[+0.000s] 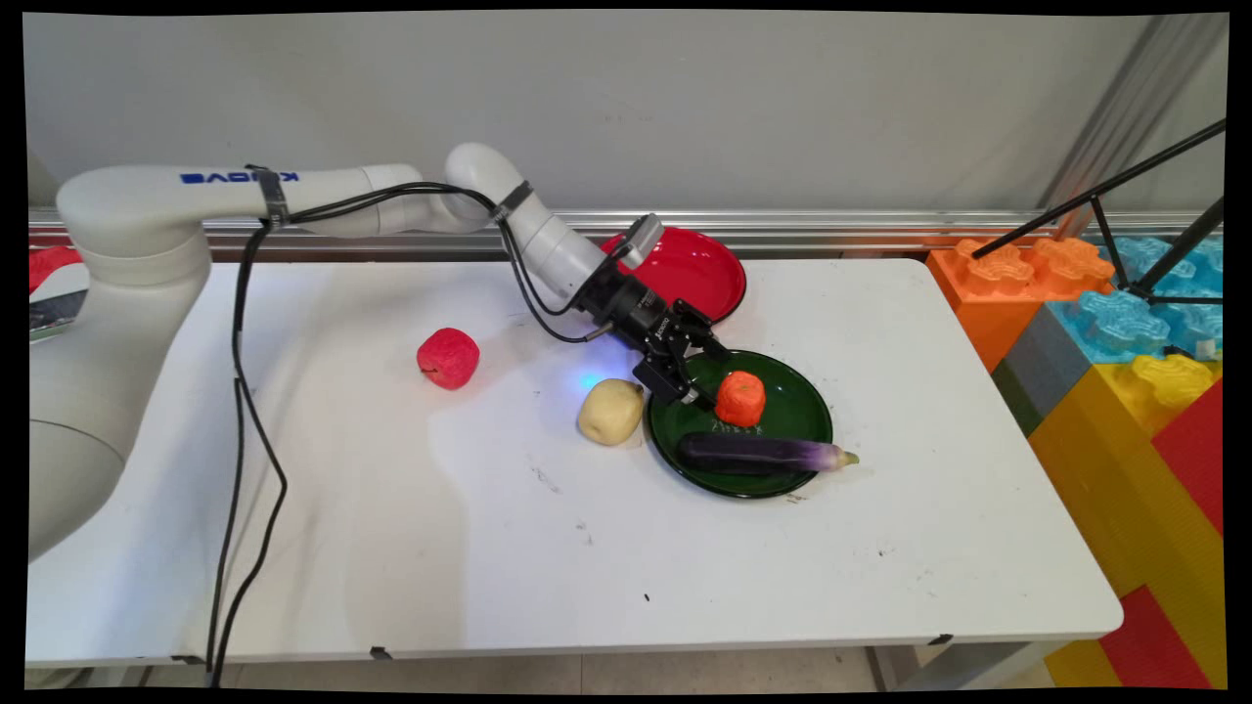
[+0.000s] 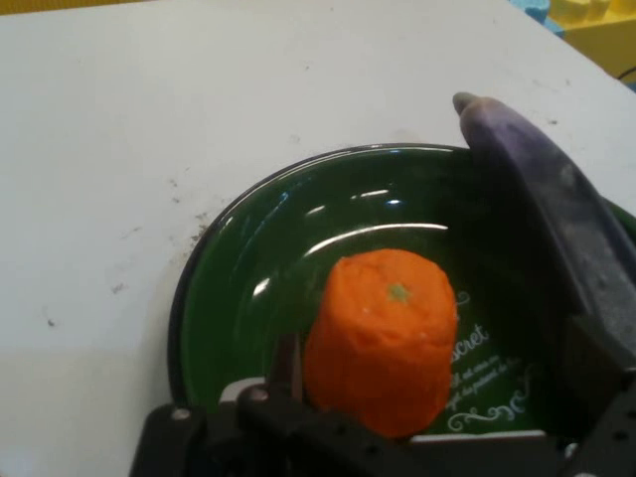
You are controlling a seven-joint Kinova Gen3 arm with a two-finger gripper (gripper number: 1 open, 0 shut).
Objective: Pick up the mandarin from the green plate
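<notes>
The black gripper (image 1: 706,376) reaches down over the left part of a dark green plate (image 1: 802,416), its fingers spread apart on either side of an orange fruit-shaped toy (image 1: 740,398). In the hand view that orange toy (image 2: 386,340) stands upright on the green plate (image 2: 238,288) directly ahead of the gripper (image 2: 427,417), between the two fingers, with a small green mark on its top; the fingers look released rather than pressed on it, and whether either one touches it cannot be told. Just past the orange toy, on the side of the plate nearer the table's front edge, a purple eggplant (image 1: 763,454) lies on its side, its tip sticking out over the plate's rim; in the hand view the eggplant (image 2: 556,209) runs along the right side, beside one finger. Just beside the gripper, off the plate on the white table (image 1: 489,548), sits a pale yellow potato-like toy (image 1: 611,412), close to the plate's rim. Behind the gripper's wrist a red plate (image 1: 699,274) lies by the wall. Well apart, further back along the arm's side, a red apple (image 1: 449,358) rests on the table.
</notes>
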